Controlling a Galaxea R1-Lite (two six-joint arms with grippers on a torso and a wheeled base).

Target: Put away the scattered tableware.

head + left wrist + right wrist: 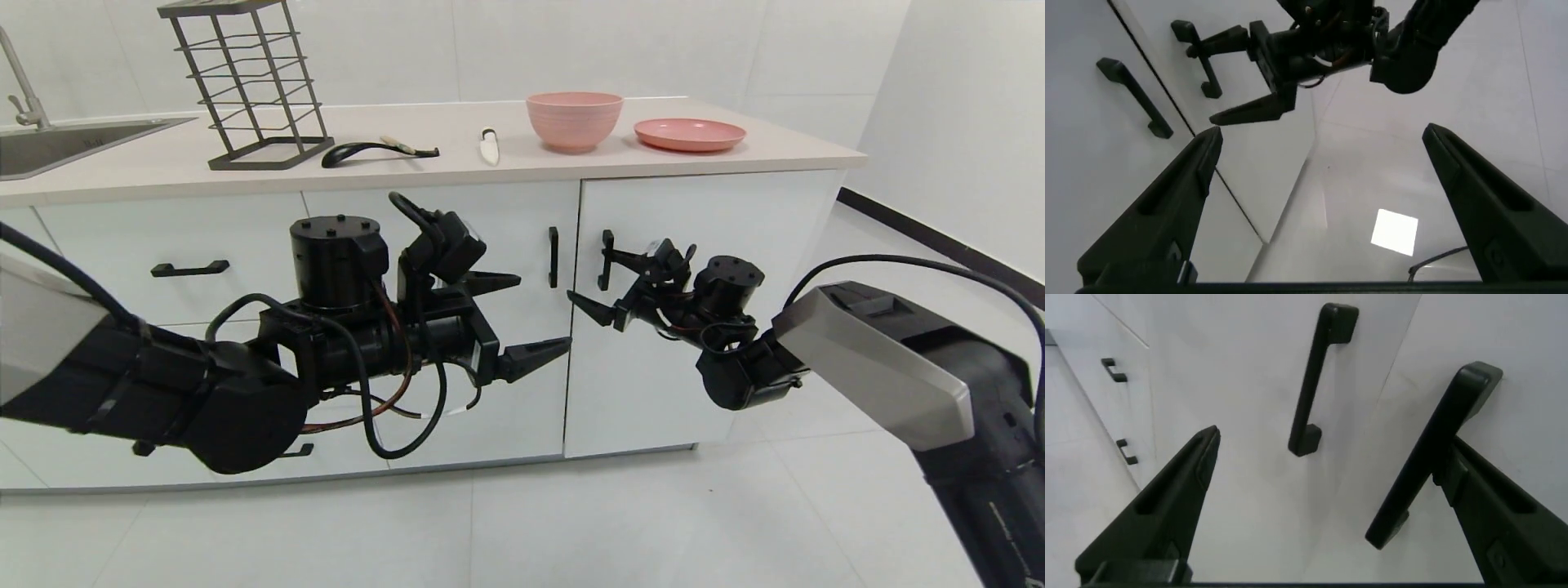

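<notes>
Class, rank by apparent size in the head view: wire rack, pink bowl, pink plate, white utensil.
1. wire rack
2. pink bowl and pink plate: too alike; plate wider, bowl taller
3. white utensil

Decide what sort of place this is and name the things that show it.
Probably a kitchen: a sink with a tap set in the countertop, white cabinets below, and a pink bowl, pink plate and wire rack on top.
</notes>
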